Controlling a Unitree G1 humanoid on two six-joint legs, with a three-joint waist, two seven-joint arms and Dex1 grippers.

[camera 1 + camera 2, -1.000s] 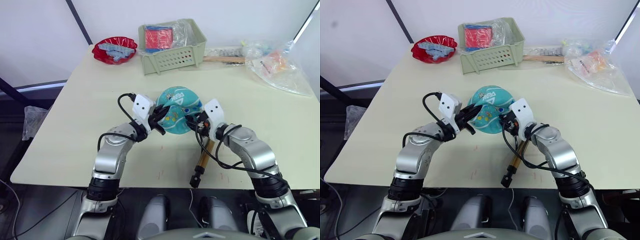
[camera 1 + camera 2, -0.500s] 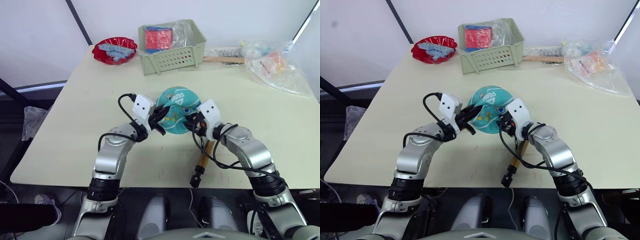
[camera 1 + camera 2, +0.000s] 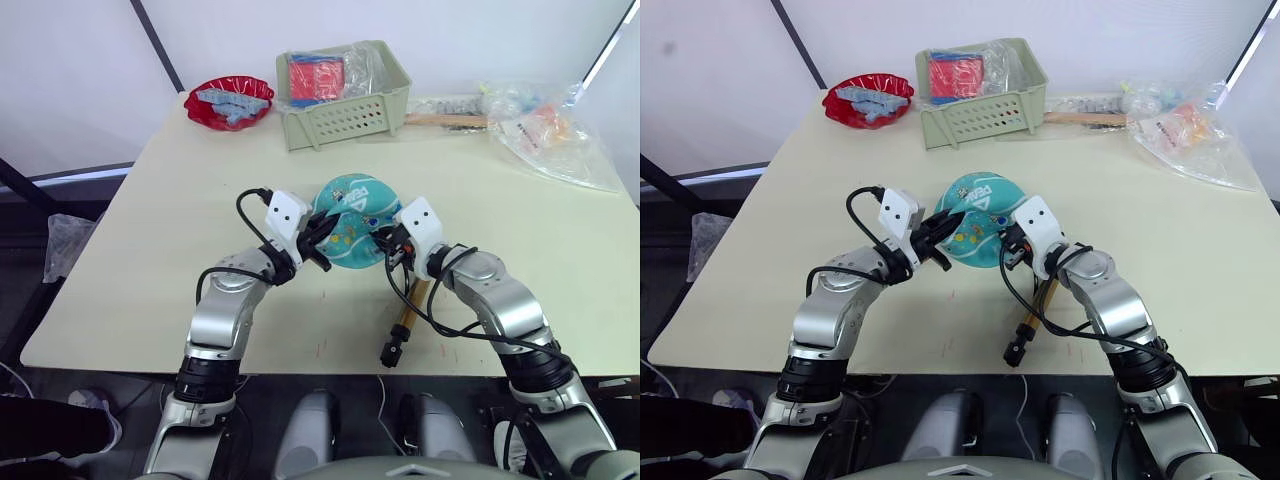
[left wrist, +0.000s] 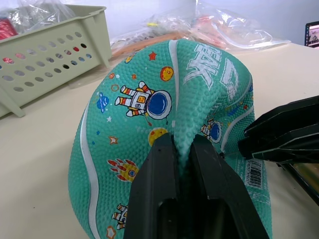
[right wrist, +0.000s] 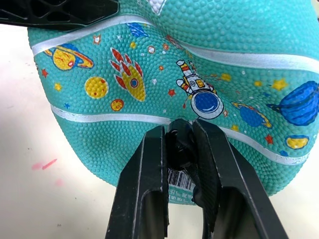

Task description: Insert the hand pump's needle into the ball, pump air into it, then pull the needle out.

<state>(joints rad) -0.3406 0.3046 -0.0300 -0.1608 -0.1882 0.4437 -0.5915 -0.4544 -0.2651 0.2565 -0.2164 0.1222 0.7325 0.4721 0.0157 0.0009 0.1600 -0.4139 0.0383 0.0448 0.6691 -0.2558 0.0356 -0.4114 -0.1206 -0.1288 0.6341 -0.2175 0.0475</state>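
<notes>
In the centre of the head views, on a pale cream tabletop (image 3: 150,220), sits the soft, partly deflated teal-turquoise rubber ball with white seam lines and cartoon space prints (image 3: 352,222), flanked by both arms. The left gripper (image 3: 322,240), coming in from the picture's left, has its two black fingers nearly together, pinching a raised fold of the ball's pebbled skin, as its wrist view shows plainly (image 4: 182,149). The right gripper (image 3: 388,245) meets the ball from the picture's right; its wrist view shows its fingers narrowly set around a small black fitting, apparently the end of the thin black hose (image 5: 178,144), pressed to the ball's skin on a white seam just above the white barcode label patch (image 5: 178,178). The needle itself is too small to make out, so whether it is already inside the valve cannot be told. The relation that counts is this: the fitting points straight along the right gripper's fingers into the ball, and the ball lies directly ahead of those jaws, braced on the far side by the left pinch. The short hand pump with gold-bronze barrel and black end caps (image 3: 406,318) lies flat on the table below the ball, beneath the right forearm, its long axis running from near the ball down toward the lower edge of the frame, its handle end toward the table's near edge.
</notes>
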